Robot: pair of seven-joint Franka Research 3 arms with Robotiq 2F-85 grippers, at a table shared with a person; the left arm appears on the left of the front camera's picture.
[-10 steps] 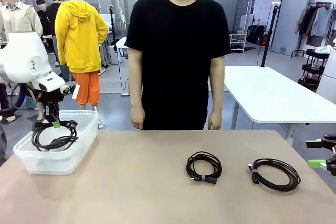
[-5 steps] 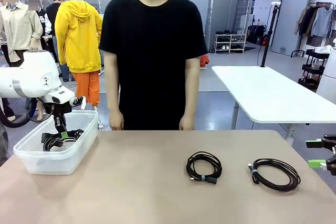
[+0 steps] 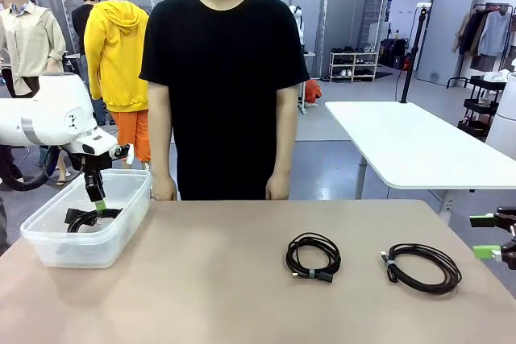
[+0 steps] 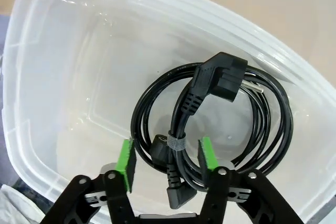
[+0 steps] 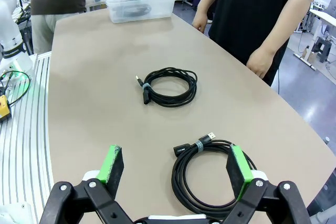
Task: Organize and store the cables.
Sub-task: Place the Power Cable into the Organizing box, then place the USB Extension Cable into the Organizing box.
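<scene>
**One cable in the bin, two on the worktop**

My left tool [image 3: 97,198] hangs over the clear plastic bin [image 3: 81,251] at the left end of the worktop [image 3: 226,288]; its green pads stand apart and clamp nothing. In the left wrist view, the left tool [image 4: 167,157] is above a coiled black cable [image 4: 218,80] that lies flat on the bin [image 4: 79,51] floor, bound by a small tie, with one angled plug on top of the coil. From the front this cable [image 3: 90,217] shows dark through the bin wall. A second coiled cable [image 3: 310,273] lies on the worktop right of the middle; a third [image 3: 390,267] lies near it, further right, apart from it. My right tool [image 3: 484,236] waits at the right edge, pads wide apart and empty; in its own view the right tool [image 5: 176,166] sits above the third cable [image 5: 202,145], with the second [image 5: 147,88] beyond. A person [image 3: 226,78] in a black shirt stands at the far side, hands down by the edge.
</scene>
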